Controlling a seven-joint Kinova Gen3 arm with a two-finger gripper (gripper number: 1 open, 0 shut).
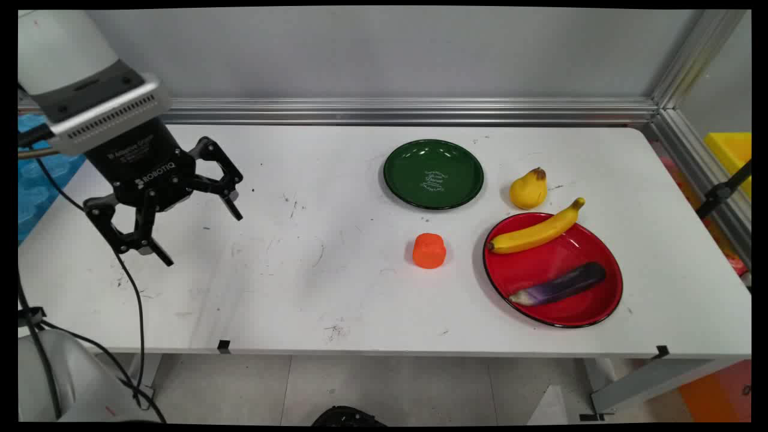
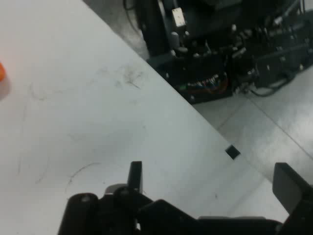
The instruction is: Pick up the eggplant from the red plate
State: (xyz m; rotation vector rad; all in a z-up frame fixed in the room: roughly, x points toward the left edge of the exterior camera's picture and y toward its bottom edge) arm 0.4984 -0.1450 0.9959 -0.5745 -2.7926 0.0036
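Note:
My gripper hangs open above the left part of the white table, holding nothing. The hand view shows its two black fingers spread wide over bare tabletop near the table's front edge. An orange block lies mid-table, well to the gripper's right; only a sliver of this orange block shows at the hand view's left edge. Further right, a red plate carries a banana and a purple eggplant. A yellow pear rests beside an empty green plate.
Black cables hang from the arm past the table's front left. A metal rail runs along the back wall. In the hand view, dark equipment stands on the floor beyond the table's edge.

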